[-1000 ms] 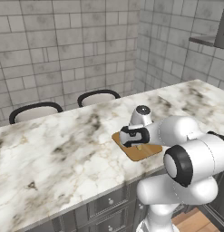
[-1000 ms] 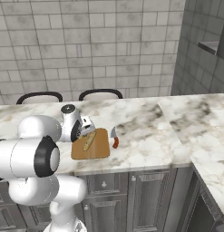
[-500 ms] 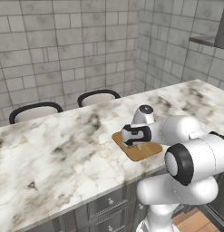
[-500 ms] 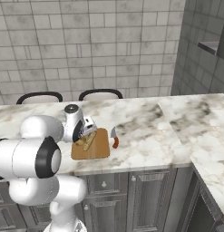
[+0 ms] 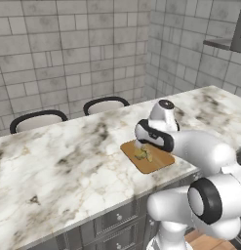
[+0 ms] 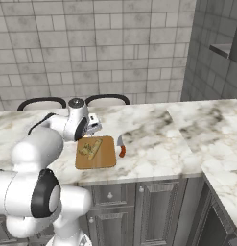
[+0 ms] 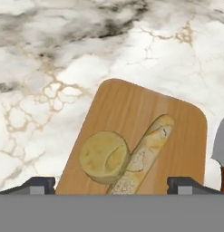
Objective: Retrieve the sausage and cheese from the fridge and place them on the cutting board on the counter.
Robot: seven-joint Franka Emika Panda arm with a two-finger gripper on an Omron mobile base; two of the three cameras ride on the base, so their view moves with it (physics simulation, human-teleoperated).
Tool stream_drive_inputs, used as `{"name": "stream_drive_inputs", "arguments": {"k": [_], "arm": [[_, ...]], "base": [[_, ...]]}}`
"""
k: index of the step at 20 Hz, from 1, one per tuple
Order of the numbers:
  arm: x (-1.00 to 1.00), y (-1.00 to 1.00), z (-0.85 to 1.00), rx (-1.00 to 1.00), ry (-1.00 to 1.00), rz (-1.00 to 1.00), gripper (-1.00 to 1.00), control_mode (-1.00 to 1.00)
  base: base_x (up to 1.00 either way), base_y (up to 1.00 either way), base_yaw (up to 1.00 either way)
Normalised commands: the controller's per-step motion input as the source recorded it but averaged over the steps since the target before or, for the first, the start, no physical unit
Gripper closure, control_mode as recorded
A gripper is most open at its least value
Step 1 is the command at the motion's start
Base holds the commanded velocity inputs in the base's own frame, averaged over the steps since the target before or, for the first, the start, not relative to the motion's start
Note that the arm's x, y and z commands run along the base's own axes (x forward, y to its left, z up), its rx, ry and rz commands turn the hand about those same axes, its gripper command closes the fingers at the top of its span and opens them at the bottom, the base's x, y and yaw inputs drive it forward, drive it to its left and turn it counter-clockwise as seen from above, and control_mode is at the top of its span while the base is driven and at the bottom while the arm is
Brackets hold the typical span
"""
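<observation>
Knife [image 6: 121, 146]: grey blade, red handle, lying flat; the blade also shows at the right edge of the hand view [image 7: 221, 149]

Two dark-backed chairs sit beyond the knife, side by side, left chair [image 6: 41, 103] further off to its left, right chair [image 6: 108, 99] nearly straight behind

Grey tiled wall [image 6: 91, 48] beyond the knife, behind both chairs

Dark shelf edge [image 6: 228, 48] high up to the knife's right, on the side wall
</observation>
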Motion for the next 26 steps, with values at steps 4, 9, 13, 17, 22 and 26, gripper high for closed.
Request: {"name": "stream_drive_inputs", "arguments": {"k": [4,9,13,17,22,26], "arm": [[-0.56,0.0,0.86,0.09,0.1,0.0,-1.0,-1.0],[-0.7,0.0,0.69,0.01,0.11,0.0,-1.0,-1.0],[-0.68,0.09,0.49,0.0,0.04,-0.06,-1.0,-1.0],[-0.82,-0.02,0.83,0.0,0.0,-0.13,-1.0,-1.0],[-0.54,-0.12,0.82,0.0,0.0,-0.13,-1.0,-1.0],[-0.43,-0.07,0.57,0.0,-0.1,-0.13,-1.0,-1.0]], "base": [[0.0,0.0,0.0],[0.0,0.0,0.0],[0.0,0.0,0.0],[0.0,0.0,0.0],[0.0,0.0,0.0],[0.0,0.0,0.0]]}}
